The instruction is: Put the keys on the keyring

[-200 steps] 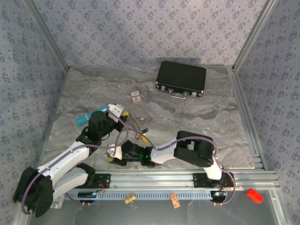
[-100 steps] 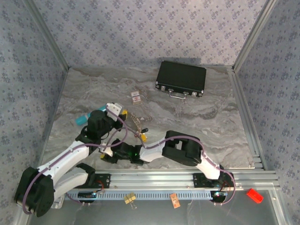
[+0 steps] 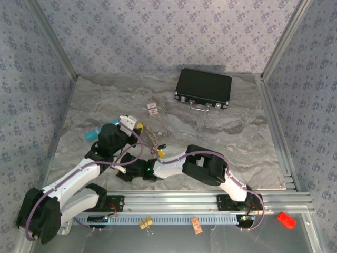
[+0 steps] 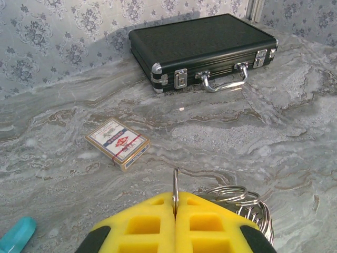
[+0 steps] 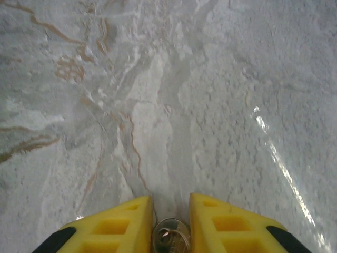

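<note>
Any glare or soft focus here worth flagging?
Right wrist: a bright glare streak on the table, and the key at the bottom edge looks soft. Left wrist: sharp, with a glint on the case handle. Top external: even light.

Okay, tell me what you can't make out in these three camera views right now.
Right wrist view: the round metal piece inside the right gripper is cut off by the bottom edge; key or ring, clamped or not, unclear.
Left wrist view: the keyring pinched in the left gripper is mostly hidden behind the yellow fingers.
Top view: the keys are too small to count.
</note>
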Action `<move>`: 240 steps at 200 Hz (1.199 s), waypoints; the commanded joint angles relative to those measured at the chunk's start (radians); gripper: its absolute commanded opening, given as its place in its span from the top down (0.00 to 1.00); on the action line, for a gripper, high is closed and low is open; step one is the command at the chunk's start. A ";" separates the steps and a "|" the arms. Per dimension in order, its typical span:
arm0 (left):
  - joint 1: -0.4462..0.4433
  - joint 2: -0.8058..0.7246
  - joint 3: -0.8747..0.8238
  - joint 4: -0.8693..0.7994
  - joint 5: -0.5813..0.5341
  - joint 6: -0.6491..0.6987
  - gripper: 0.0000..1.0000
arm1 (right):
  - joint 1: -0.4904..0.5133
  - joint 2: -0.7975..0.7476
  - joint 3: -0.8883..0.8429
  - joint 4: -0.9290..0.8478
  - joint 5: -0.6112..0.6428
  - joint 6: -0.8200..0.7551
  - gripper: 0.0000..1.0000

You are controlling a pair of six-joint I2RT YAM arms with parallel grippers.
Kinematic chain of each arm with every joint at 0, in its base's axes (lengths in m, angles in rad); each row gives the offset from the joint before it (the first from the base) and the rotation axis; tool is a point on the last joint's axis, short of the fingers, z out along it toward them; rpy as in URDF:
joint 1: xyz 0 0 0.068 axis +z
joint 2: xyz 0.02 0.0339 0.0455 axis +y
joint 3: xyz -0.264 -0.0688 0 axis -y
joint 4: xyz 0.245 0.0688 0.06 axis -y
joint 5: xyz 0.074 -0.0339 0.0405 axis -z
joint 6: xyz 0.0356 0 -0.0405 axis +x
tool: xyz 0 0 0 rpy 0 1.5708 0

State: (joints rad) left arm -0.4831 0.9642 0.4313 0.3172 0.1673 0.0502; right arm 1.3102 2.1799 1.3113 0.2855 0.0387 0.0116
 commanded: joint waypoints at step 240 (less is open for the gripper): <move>-0.050 0.035 0.071 -0.025 0.199 0.045 1.00 | -0.186 -0.828 -0.645 -0.555 0.331 0.467 0.68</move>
State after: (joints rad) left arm -0.5144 0.9913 0.4599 0.3069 0.3115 0.0631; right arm 1.1313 1.4227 0.6441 -0.1825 0.3218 0.3637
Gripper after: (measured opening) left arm 0.044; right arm 0.265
